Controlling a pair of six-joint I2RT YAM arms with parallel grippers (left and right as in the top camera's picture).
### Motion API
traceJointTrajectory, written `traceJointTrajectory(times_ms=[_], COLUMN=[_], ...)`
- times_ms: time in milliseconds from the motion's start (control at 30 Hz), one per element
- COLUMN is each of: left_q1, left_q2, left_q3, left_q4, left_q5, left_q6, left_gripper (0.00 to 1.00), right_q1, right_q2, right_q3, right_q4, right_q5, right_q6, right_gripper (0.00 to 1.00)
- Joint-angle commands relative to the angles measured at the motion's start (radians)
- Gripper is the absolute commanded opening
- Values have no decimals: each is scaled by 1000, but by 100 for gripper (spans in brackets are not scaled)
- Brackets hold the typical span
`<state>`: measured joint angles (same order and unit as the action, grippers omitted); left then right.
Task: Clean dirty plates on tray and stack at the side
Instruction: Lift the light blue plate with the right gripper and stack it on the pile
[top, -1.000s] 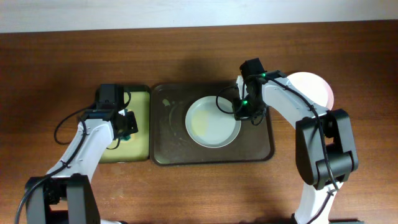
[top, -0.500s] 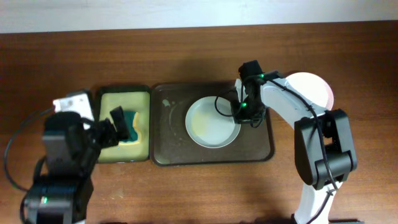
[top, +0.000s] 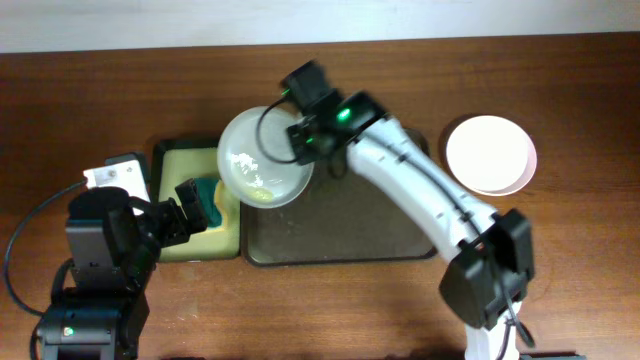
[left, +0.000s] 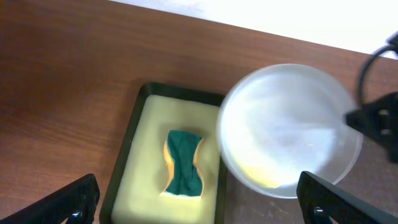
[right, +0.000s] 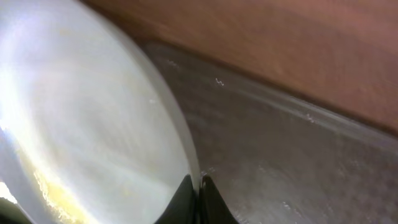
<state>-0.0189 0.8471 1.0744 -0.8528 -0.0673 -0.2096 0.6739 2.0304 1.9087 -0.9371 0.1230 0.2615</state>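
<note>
From above: right gripper (top: 303, 148) clamped on the right rim of a plate (top: 262, 158), held tilted in the air over the left edge of the tray (top: 400, 230) and a corner of the small tray (top: 215, 245). Yellow smears low on its face, so not yet clean. No other plate on the tray. Far right, well apart from the tray, a pale stack (top: 490, 153) (count of plates hard to tell). Left gripper (top: 192, 205) spread wide by the sponge (top: 208, 193), holding nothing.

Left wrist: both fingers (left: 68, 199) far apart at the bottom corners. Sponge ahead and between them on the yellow lining. Plate hanging just right of it, overlapping the small tray's rim.

Right wrist: fingertips (right: 211, 205) shut tight on the plate's edge, bare tray below.

Risks, as a guess: only a thin one-sided pinch on a smooth rim, so likely to slip or swing under the sponge's push, with a possible drop onto the tray rim. Also a chance of the arms colliding, with the plate moving so near the sponge's pick-up spot. Smears near the rim easy to miss with a wipe only through the middle.

No brand, label or writing legible in any view (white patch (top: 118, 178) on the left arm too small to read).
</note>
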Motion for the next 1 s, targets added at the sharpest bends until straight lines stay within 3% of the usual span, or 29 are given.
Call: traceJointTrajectory(times_ms=[0, 100, 167, 333, 400, 500, 600, 767, 967], left_q1=[2, 2, 2, 2, 2, 2, 2, 2, 2], left_q2=[-5, -5, -5, -5, -5, -5, -5, -5, -5], left_q3=[0, 0, 0, 0, 0, 0, 0, 0, 0], left_q4=[2, 2, 2, 2, 2, 2, 2, 2, 2], left_q5=[-11, -11, -11, -11, -11, -11, -11, -11, -11], left_q6=[-13, -13, -13, -13, -13, -13, -13, -13, -13], left_gripper=[99, 99, 99, 99, 99, 100, 99, 99, 99], right_q1=[166, 302, 348, 340, 285, 80, -267, -801, -1109], right_q2=[-10, -10, -10, -10, -10, -10, -10, -10, -10], right_q3=[19, 19, 19, 19, 19, 18, 19, 18, -38], right_q4=[99, 275, 426, 464, 341, 201, -15, -317, -338], right_q5=[429, 723, 755, 808, 526, 29, -252, -270, -234], right_q6=[2, -165, -335, -347, -170, 10, 10, 2, 1], right_gripper=[4, 4, 4, 4, 4, 4, 4, 4, 4])
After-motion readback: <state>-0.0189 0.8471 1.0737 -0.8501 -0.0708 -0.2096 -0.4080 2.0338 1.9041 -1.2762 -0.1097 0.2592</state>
